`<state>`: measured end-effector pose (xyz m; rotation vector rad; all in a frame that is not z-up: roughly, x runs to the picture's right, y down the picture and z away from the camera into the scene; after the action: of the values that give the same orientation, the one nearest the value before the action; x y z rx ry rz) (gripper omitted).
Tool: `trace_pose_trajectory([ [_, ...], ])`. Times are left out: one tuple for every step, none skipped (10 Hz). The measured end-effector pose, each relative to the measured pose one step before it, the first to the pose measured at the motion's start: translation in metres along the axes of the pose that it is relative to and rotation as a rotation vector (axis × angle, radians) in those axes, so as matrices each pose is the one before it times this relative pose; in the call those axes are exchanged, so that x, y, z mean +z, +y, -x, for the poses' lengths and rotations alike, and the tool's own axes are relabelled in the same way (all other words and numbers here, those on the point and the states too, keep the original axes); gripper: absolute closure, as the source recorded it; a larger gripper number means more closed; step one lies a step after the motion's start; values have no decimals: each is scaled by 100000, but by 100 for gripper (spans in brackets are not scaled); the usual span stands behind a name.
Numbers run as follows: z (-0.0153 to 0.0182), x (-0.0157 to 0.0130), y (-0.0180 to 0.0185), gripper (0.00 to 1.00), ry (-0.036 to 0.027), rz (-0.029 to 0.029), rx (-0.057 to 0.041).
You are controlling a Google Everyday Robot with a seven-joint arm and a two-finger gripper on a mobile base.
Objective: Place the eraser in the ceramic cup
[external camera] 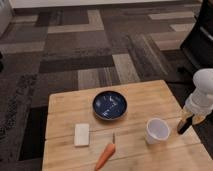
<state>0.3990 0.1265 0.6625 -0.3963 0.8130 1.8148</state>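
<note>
My tool (189,120) is at the right edge of the tabletop (150,97). It is squeezed tight on the eraser (183,126), which stands up in it, just right of the ceramic cup (157,131). The blue bowl (109,105), white block (81,134) and carrot (105,157) sit further left.

At the right edge of the wooden desk (150,97), the hand (191,119) is clamped on the upright eraser (184,126), just beside the white cup (157,131), while a dark blue bowl (109,105) sits mid-desk, with a white block (81,134) and an orange carrot (105,156) nearer the front.
</note>
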Motion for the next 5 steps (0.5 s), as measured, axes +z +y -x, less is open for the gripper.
trace_pose_trajectory([
  [460,-2331,508,100,-3066,-2254,758],
  [309,-2825,717,100,-4138,-1876,-438],
  [-80,-1984,898,100,-2887,-734,-1712],
  [-808,-2252,1587,100,-2437,-395,-4506],
  [-682,-1083,1136,100,-777,-4,-3502],
])
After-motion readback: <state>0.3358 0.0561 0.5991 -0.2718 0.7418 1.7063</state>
